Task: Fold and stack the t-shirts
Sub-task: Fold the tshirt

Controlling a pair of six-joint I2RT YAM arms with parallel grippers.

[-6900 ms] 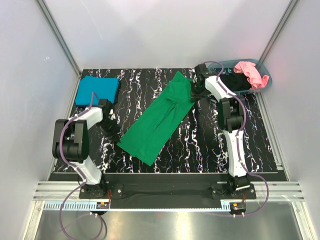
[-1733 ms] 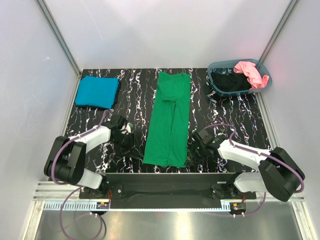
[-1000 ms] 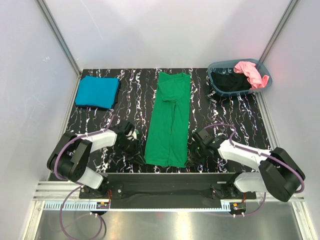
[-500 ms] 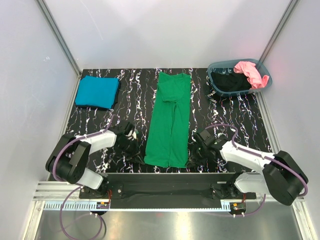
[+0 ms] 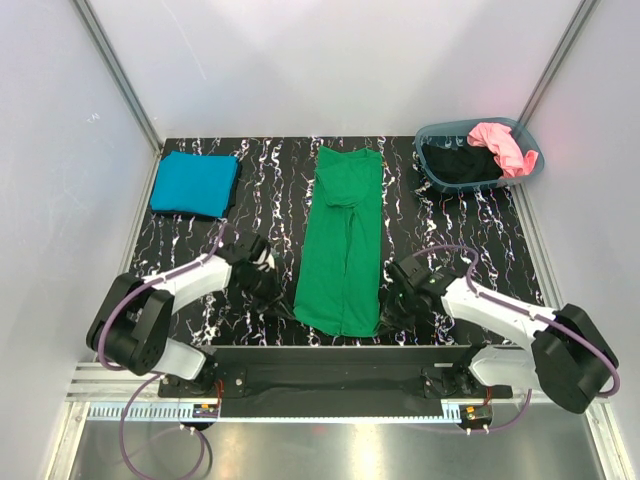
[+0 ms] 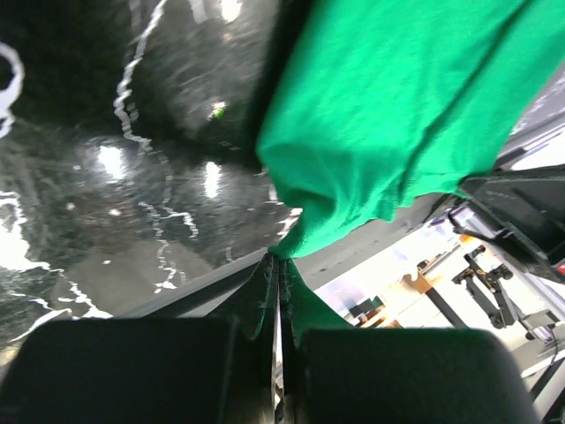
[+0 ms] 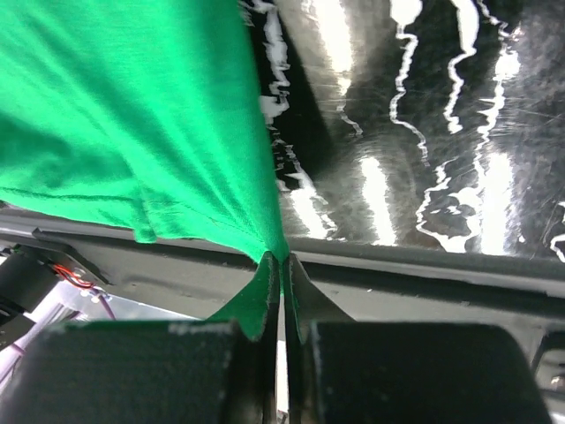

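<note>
Now pinching green shirt's [image 5: 340,240] lower-frame corners with left tool [image 6: 279,265] and right tool [image 7: 281,260], newly raised off bench [image 5: 450,225]; fold next.

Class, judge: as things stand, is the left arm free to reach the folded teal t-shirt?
Probably not yet: the left gripper is shut on a corner of the green t-shirt. Nothing else blocks the way to the teal t-shirt.

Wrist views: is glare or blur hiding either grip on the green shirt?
Left wrist: the glossy table shows bright glare spots and soft focus, but the green t-shirt pinched in the left gripper reads clearly. Right wrist: bright streaks on the table, near finger bodies blurred, cloth at the right gripper sharp.
</note>
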